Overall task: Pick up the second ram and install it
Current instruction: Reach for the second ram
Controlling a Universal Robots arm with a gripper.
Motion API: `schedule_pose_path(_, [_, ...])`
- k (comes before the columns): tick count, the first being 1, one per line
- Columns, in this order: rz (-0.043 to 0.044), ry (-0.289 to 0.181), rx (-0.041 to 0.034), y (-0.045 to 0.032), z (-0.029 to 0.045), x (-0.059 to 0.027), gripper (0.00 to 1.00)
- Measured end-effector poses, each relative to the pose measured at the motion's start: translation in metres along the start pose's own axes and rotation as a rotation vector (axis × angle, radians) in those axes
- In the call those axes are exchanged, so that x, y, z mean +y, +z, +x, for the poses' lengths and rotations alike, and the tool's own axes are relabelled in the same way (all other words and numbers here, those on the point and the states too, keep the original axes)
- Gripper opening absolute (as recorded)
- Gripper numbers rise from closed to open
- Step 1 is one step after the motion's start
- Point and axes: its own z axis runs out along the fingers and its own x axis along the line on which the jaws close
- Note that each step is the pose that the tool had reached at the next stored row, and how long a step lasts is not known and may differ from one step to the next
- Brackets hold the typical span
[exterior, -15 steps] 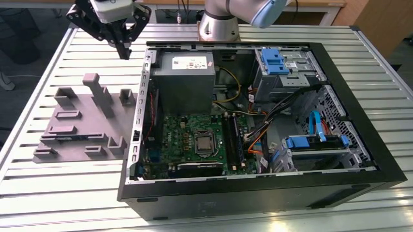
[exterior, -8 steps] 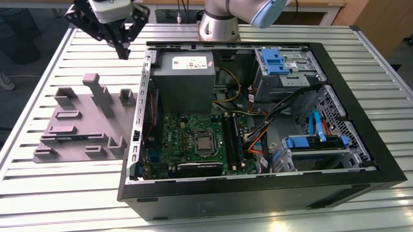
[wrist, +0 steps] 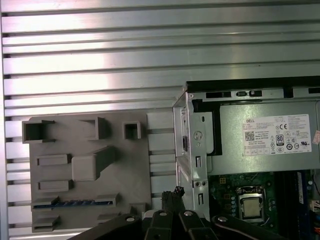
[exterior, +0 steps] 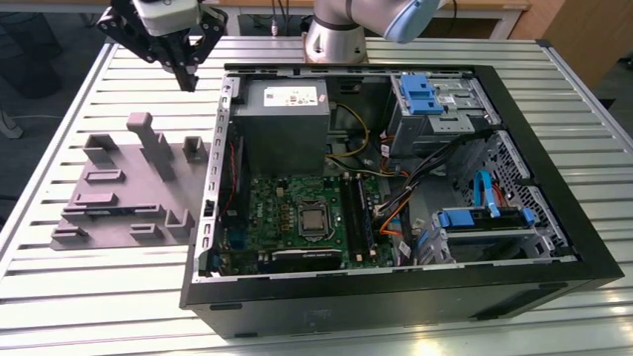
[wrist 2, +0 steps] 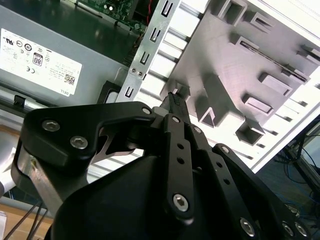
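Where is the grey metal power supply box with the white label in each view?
Exterior view: power supply in the black case's far corner, on the exterior view's left.
Second wrist view: it sits across the case wall from the grey plastic fixture plate.
First wrist view: it sits adjoining the green motherboard.
Shared landmark: that fixture plate.

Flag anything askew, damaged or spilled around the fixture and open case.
Nothing stands out. The second ram sits straight in the grey fixture, which lies flat beside the open case; no spills or breakage show.
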Motion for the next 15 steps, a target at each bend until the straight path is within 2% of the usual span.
schedule_pose_path(15, [0.0000, 0.000, 0.0000, 0.0000, 0.0039, -0.0003, 0.11])
